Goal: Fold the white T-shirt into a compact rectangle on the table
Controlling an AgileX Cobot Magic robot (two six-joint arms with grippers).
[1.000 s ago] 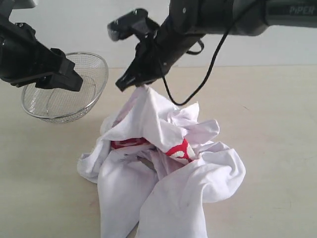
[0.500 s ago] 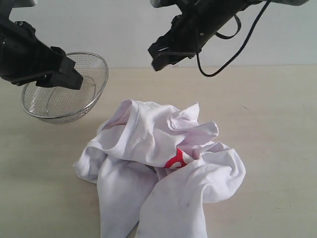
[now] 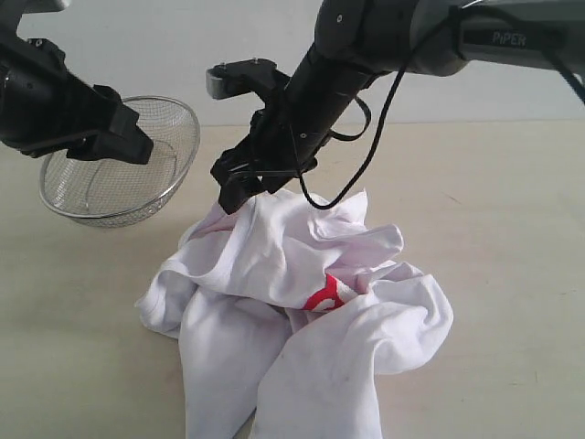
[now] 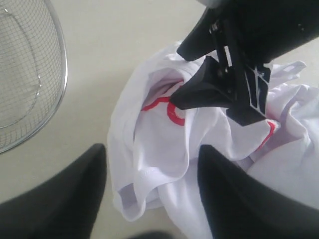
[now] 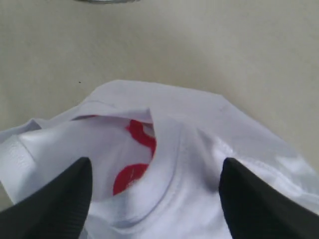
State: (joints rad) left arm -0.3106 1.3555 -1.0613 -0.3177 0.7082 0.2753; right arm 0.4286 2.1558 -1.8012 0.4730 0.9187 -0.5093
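Black right gripper point(image 3: 239, 188), jaws spread, angles down at the crumpled white T-shirt point(image 3: 302, 251).

Soft even light, faint shadows; wrist views seem slightly blurred.

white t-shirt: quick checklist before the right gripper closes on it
1. Right gripper open: ok, fingers spread wide.
2. Fabric between its fingers: ok, a seamed edge of the white T-shirt lies between them in the right wrist view.
3. Depth of bite: cannot tell.
4. Left gripper out of the way: ok, open, over the mesh bowl, apart from the shirt.
5. Shirt flat for folding: not ok, a crumpled heap on the table.
6. Mesh bowl clear of the shirt: ok, bare table shows between them.
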